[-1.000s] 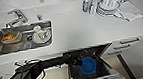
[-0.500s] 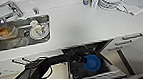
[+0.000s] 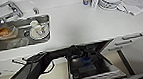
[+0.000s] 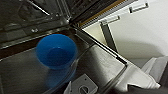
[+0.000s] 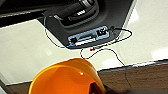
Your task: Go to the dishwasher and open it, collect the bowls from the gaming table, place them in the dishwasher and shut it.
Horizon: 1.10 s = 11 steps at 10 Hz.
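The dishwasher stands open at the head view's lower centre. The blue bowl rests inside it, beneath the left arm. The yellow bowl sits close under the right wrist. Neither gripper's grip can be told.

A kitchen; a white counter holds a sink with tap; below, the dishwasher stands open.

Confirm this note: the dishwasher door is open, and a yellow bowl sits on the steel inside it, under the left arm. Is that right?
One detail is wrong: the bowl on the steel of the open dishwasher is bright blue, not yellow, as the left wrist view shows. The rest stands: the door is open and the left arm reaches toward it.
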Available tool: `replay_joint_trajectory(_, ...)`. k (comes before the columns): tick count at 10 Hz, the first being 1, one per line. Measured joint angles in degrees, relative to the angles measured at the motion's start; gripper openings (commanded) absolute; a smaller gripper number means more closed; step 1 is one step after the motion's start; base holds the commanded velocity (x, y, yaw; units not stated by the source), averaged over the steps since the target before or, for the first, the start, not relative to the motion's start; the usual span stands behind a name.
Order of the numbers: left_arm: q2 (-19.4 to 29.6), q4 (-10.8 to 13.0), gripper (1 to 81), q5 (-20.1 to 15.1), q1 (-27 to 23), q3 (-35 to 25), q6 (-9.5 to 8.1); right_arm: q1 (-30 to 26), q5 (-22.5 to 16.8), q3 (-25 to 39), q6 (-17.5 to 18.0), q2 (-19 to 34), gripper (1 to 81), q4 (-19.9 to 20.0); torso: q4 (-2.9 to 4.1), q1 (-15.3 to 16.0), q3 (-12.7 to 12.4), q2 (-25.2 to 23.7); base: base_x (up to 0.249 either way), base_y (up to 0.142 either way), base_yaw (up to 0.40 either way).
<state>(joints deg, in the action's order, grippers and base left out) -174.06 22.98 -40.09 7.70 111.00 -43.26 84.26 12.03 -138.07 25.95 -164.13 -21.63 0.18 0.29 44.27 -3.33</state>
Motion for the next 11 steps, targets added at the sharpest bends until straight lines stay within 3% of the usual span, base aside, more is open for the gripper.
replay_joint_trajectory(3,2.89,-0.30,81.1,-0.43,0.50,-4.00,0.05,-0.48,0.06,0.91,0.30,1.38,1.0,0.07,0.00,0.00,0.00,0.00,0.000,0.000,0.000)
replay_joint_trajectory(5,6.86,-0.30,81.1,-0.48,2.13,-12.87,0.21,-1.55,0.43,4.44,0.43,4.18,1.0,0.24,0.00,0.00,0.00,0.00,0.000,0.000,0.000)
replay_joint_trajectory(8,19.46,0.17,81.1,-0.37,4.75,-28.31,0.90,-2.71,0.63,14.48,0.48,11.26,1.0,0.22,0.00,0.00,0.00,0.00,0.000,0.000,0.000)
replay_joint_trajectory(11,32.63,4.44,81.1,-0.91,17.20,-35.65,1.04,-4.94,0.52,22.64,0.94,19.70,1.0,0.44,0.00,0.00,0.00,0.00,0.000,0.000,0.000)
